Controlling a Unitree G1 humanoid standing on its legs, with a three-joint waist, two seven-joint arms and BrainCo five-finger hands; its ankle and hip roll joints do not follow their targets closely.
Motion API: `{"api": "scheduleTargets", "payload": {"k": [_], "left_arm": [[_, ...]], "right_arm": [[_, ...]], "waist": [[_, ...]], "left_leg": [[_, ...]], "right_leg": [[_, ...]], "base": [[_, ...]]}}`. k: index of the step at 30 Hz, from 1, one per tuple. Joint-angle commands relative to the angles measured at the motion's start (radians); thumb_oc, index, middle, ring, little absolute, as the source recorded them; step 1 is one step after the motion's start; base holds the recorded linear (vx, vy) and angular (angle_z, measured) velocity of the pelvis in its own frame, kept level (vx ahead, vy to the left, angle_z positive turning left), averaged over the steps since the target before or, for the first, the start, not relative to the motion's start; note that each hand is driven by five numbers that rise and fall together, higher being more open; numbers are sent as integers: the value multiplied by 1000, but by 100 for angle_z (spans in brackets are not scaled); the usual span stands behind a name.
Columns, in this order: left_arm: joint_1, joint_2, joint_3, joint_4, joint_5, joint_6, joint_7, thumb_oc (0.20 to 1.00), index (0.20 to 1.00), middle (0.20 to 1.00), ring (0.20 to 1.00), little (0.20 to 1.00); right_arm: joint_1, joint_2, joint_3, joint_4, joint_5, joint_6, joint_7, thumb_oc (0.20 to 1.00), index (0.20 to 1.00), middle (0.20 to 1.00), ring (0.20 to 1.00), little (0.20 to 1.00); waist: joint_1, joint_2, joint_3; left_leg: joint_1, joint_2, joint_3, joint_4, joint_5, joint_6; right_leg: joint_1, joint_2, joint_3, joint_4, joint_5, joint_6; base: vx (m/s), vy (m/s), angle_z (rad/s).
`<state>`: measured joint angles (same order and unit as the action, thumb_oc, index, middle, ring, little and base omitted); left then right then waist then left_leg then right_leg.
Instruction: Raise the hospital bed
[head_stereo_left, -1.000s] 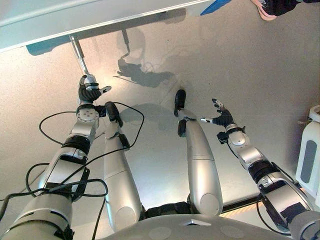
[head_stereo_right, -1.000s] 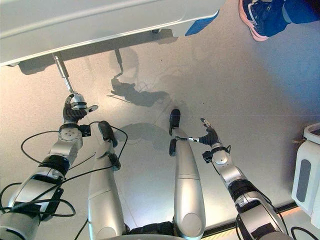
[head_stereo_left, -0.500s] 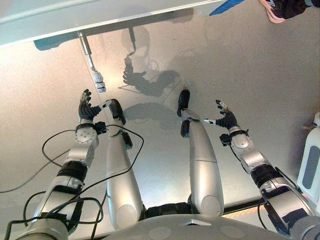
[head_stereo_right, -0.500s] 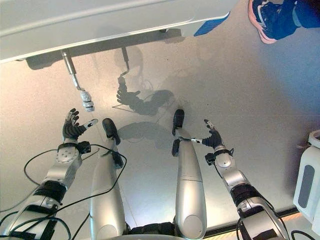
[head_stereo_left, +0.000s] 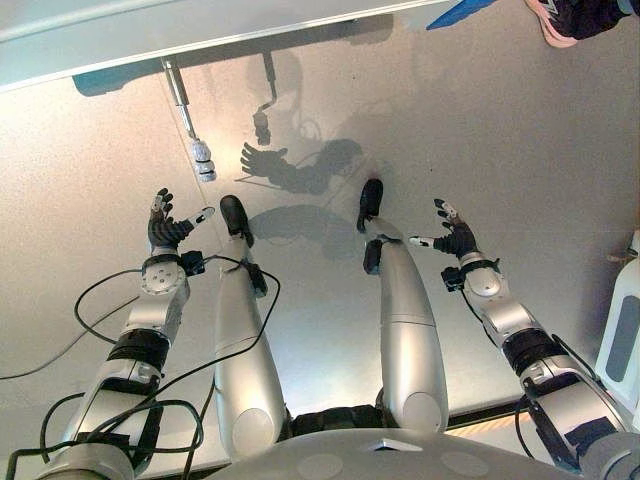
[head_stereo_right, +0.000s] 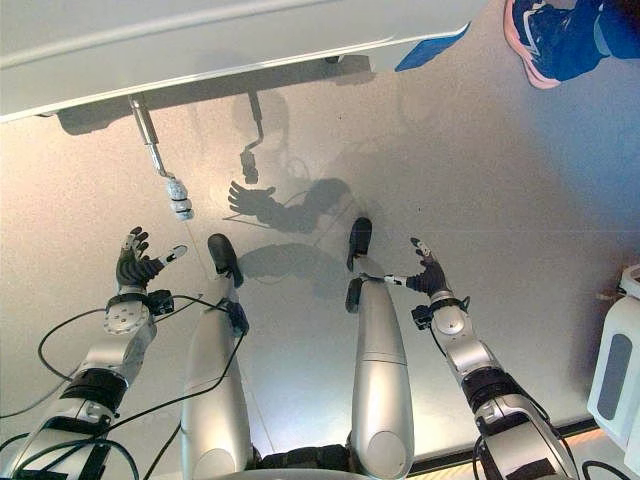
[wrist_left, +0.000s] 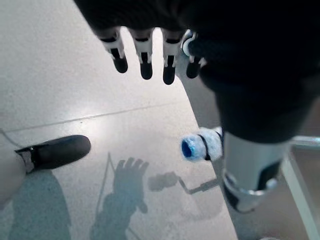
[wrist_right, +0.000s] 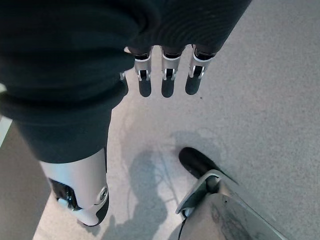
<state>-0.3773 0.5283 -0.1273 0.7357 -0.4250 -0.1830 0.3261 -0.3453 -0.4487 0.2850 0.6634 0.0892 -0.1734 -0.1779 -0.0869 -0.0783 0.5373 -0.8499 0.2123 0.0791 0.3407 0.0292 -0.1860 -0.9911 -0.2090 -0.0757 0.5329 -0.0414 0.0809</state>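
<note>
The pale bed frame (head_stereo_left: 100, 35) runs along the far edge of the floor. A metal crank rod (head_stereo_left: 180, 95) slants down from under it and ends in a white-wrapped handle (head_stereo_left: 203, 160), also seen as the handle (wrist_left: 201, 147) with a blue end cap. My left hand (head_stereo_left: 165, 228) hangs open a short way nearer to me than the handle, not touching it, its fingers (wrist_left: 145, 55) straight. My right hand (head_stereo_left: 455, 235) is open over bare floor on the right, fingers (wrist_right: 167, 75) straight, holding nothing.
A person's pink-soled shoe (head_stereo_left: 580, 15) stands at the far right by the bed's corner, next to a blue piece (head_stereo_left: 455, 12) under the bed. A white container (head_stereo_left: 622, 320) stands at the right edge. The floor is smooth grey.
A second ago my left hand was at the crank handle. It has drawn back toward me. The right hand has barely moved.
</note>
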Motion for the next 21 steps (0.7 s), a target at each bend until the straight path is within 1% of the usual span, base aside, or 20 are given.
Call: {"api": "scheduleTargets", "payload": {"k": [1,7,10,11,13,15,21], "left_arm": [[-12,36,17,18,12,-8,20,1000,1000,1000,1000,1000],[-148,65,-17,110,10,9,29,1000,1000,1000,1000,1000],[-173,73,-24,127,11,9,32,1000,1000,1000,1000,1000],[-230,89,-45,170,14,14,32,1000,1000,1000,1000,1000],[-258,94,-55,186,15,16,34,1000,1000,1000,1000,1000],[-307,104,-73,237,18,23,34,1000,1000,1000,1000,1000],[-373,116,-101,291,33,33,32,1000,1000,1000,1000,1000]], "right_arm": [[60,-59,-3,-25,-3,-14,4,1000,1000,1000,1000,1000],[36,-53,19,-4,4,-12,5,1000,1000,1000,1000,1000],[32,-53,24,-1,7,-12,5,1000,1000,1000,1000,1000],[25,-53,33,2,12,-14,6,1000,1000,1000,1000,1000],[22,-53,38,7,15,-15,8,1000,1000,1000,1000,1000],[15,-51,50,7,23,-18,10,1000,1000,1000,1000,1000],[8,-52,67,9,29,-22,17,1000,1000,1000,1000,1000]], "waist": [[-17,11,-17],[-34,-7,-17],[-37,-10,-17],[-47,-18,-17],[-50,-20,-17],[-58,-31,-17],[-69,-43,-17]], "left_leg": [[-73,-2,-25,-8,92,35],[-80,1,-22,-5,91,36],[-81,1,-22,-4,91,35],[-84,4,-19,0,90,35],[-86,4,-20,0,90,35],[-90,7,-20,7,88,34],[-104,12,-22,24,79,36]], "right_leg": [[9,-18,37,-95,120,118],[-1,-12,41,-95,121,117],[-2,-11,42,-96,122,118],[-4,-9,44,-95,123,119],[-7,-8,45,-95,124,119],[-12,-6,46,-94,126,120],[-20,-2,47,-88,124,120]], "base": [[0,0,0],[0,0,0],[10,0,-4],[0,0,0],[4,0,-2],[7,-7,-4],[1,-1,-1]]}}
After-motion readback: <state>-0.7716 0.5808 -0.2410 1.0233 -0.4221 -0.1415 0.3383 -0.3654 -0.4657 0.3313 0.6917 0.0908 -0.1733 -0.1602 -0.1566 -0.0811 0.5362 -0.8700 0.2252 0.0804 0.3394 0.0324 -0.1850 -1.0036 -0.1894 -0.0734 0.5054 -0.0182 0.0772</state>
